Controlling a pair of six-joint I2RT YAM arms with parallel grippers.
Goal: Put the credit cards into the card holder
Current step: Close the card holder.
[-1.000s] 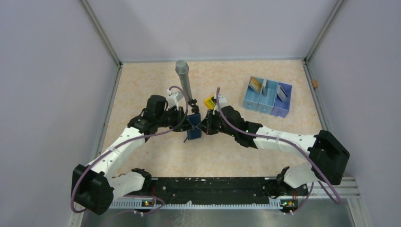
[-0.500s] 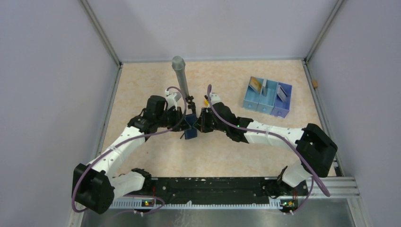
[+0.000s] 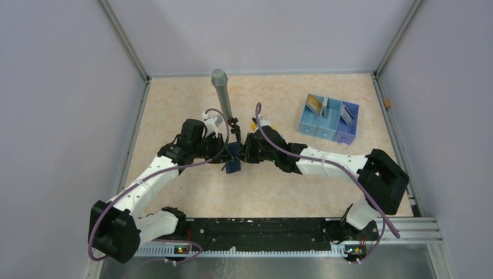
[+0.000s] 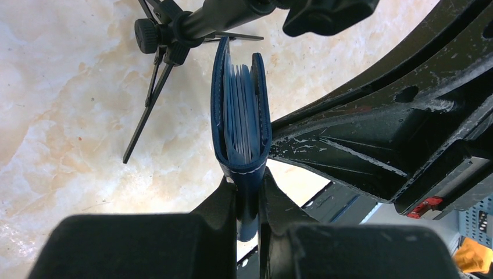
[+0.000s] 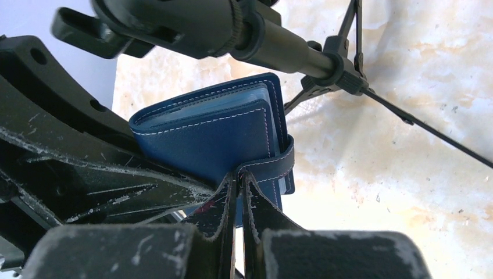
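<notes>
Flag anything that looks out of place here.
The card holder is pinched nearly shut between the left gripper and right gripper, while credit cards lean in the blue tray at far right: odd for loading.

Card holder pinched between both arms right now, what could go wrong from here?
The right pincer grips only the thin snap tab of the card holder; a pull could slip it free.
The grey tripod stand rises right beside the card holder; a swing of either arm could topple it.
The left pincer clamps the folded end and the card holder is nearly shut, so credit cards may not go in.
</notes>
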